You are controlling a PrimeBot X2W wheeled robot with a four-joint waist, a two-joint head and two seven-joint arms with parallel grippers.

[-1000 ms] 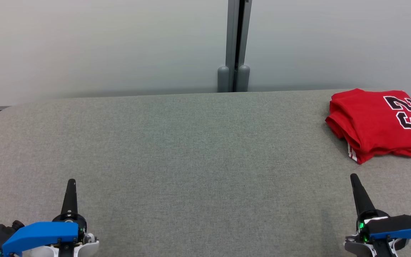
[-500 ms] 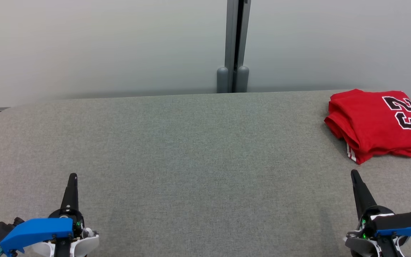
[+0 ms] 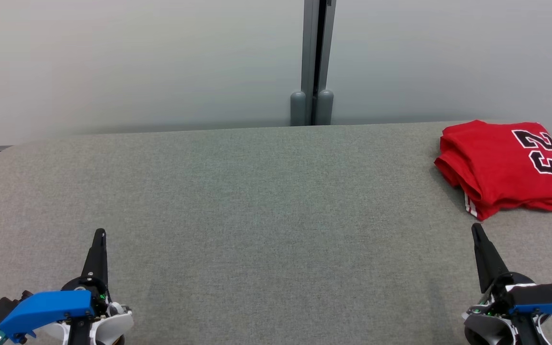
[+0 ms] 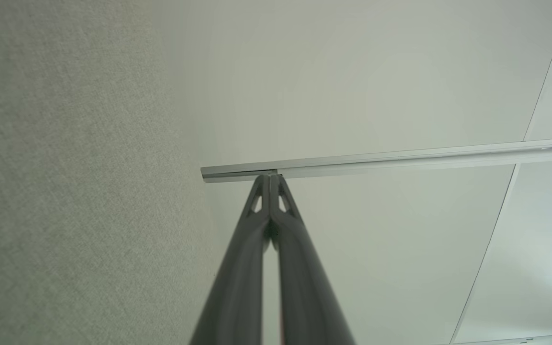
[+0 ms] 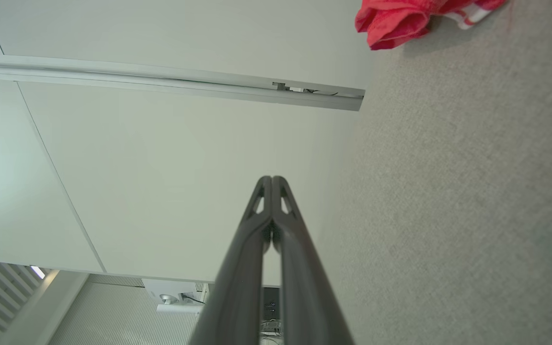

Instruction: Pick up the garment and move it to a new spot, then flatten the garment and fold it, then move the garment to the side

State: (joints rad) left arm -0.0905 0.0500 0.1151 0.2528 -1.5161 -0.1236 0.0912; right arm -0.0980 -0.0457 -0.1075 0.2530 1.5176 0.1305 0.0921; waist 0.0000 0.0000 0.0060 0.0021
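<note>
The folded red jersey with a black-and-white "23" [image 3: 501, 167] lies at the far right of the grey fabric-covered table [image 3: 257, 201]. It is beyond and slightly right of our right gripper [image 3: 475, 230], which is by far the nearer arm. Our left gripper [image 3: 99, 234] sits at the near left, well apart from the jersey. Both grippers are clenched, fingers pressed together, holding nothing. The jersey is a compact, stacked bundle, a little wider left to right than it is deep. Its layered edges face left, and a white-striped hem peeks out at the near left corner. We judge the task nearly complete, the jersey folded and set aside; any further reach would fall to the right arm.
</note>
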